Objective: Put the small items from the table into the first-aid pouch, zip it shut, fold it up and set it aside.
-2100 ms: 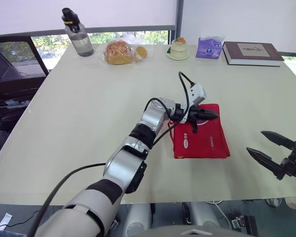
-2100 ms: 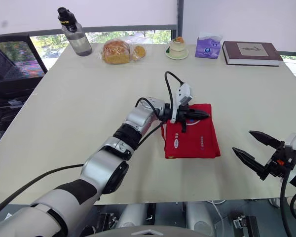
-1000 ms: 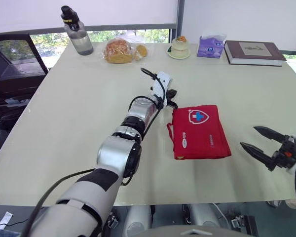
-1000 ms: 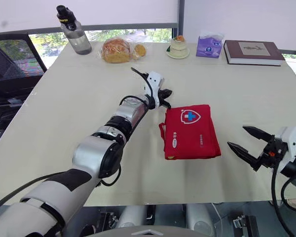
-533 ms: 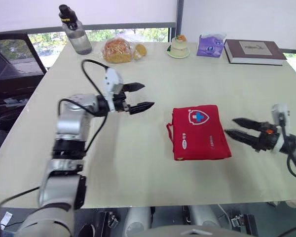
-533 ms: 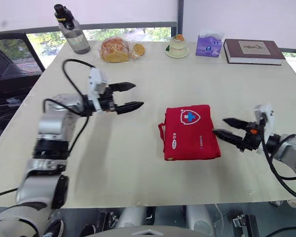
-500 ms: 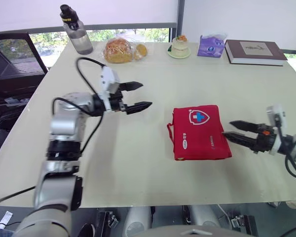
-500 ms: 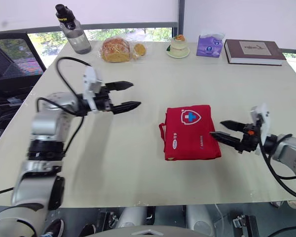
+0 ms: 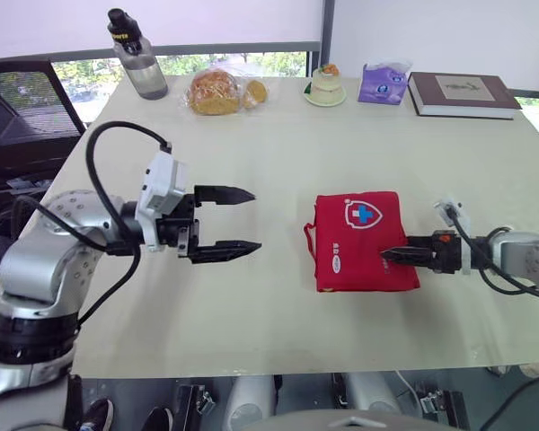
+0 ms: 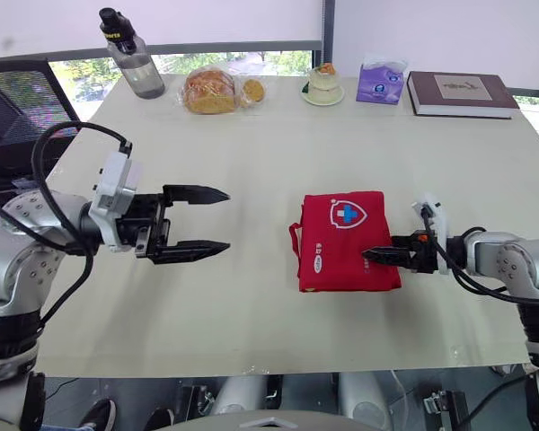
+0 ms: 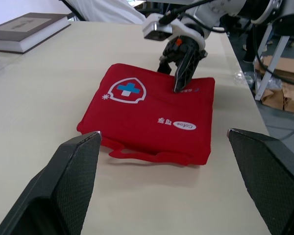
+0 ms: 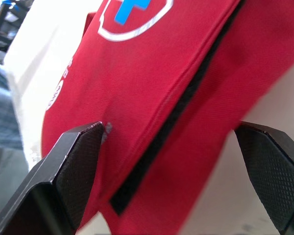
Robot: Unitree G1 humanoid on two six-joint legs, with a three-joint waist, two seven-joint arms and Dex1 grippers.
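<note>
Two grippers flanked the red first-aid pouch (image 9: 363, 240) lying flat on the table (image 9: 251, 126): the left gripper (image 9: 255, 219) stood well apart, jaws wide and empty, the right gripper (image 9: 388, 255) sat at its right edge, jaws open; we judged the pouch light, soft, best pinched edgewise.

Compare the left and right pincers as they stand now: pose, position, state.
Position: the left pincer hangs over the table, well clear of the red pouch; the right pincer is at the pouch's right edge, its fingers straddling it. Direction: the left pincer points toward the robot's right, the right pincer toward its left. Shared: both are open and grip nothing.
</note>
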